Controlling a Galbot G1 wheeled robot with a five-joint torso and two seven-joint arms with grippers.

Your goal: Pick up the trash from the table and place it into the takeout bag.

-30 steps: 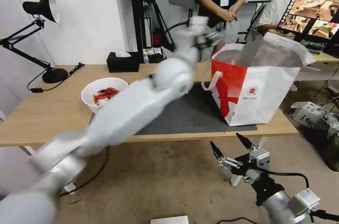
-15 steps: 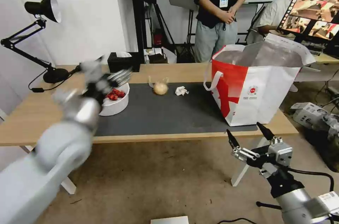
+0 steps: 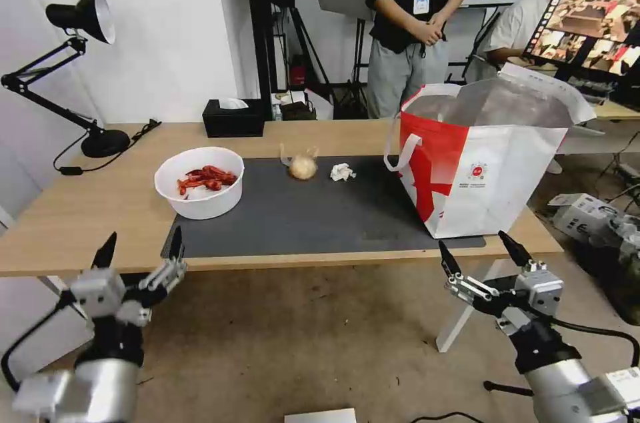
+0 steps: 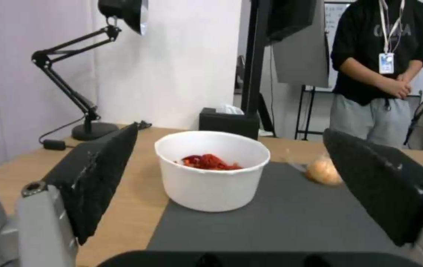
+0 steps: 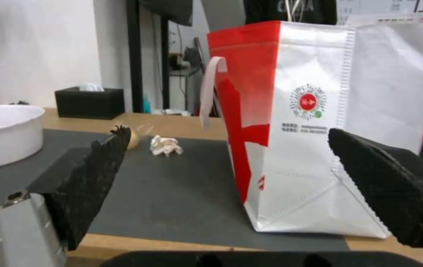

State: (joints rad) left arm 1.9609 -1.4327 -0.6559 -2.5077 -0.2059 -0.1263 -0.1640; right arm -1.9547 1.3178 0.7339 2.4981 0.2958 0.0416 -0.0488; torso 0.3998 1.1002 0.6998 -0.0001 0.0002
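- The left hand [image 3: 140, 256] is held above and in front of the tabletop's [image 3: 100, 209] near edge, on the robot's left, fingers spread wide and holding nothing. A second ago the same arm was stretched across the mat with its hand up by the mouth of the takeout bag [image 3: 487, 163]; half a second ago it was sweeping back past the bowl. It has now pulled fully clear.
- The right hand [image 3: 483, 259] waits in front of the tabletop near the bag's corner, fingers also wide and empty, little changed over that second.
- Judging from that retreat, one drop into the bag looks finished, though its contents are hidden behind the foil-lined walls.
- Three pieces of trash are left on the tabletop: the white bowl of crayfish shells [image 3: 199, 181] at the left end of the dark-grey mat [image 3: 320, 216], the clear-wrapped yellowish ball [image 3: 303, 167] near the mat's far edge, and the crumpled white tissue [image 3: 343, 172] just beside it, between the ball and the bag.
- From the left wrist view the bowl [image 4: 212, 168] sits squarely between the open fingers, with the ball [image 4: 323, 171] off to one side, so the bowl seems the likeliest next pick for this arm.
- The black tissue box [image 3: 232, 117] at the back stays out of it.
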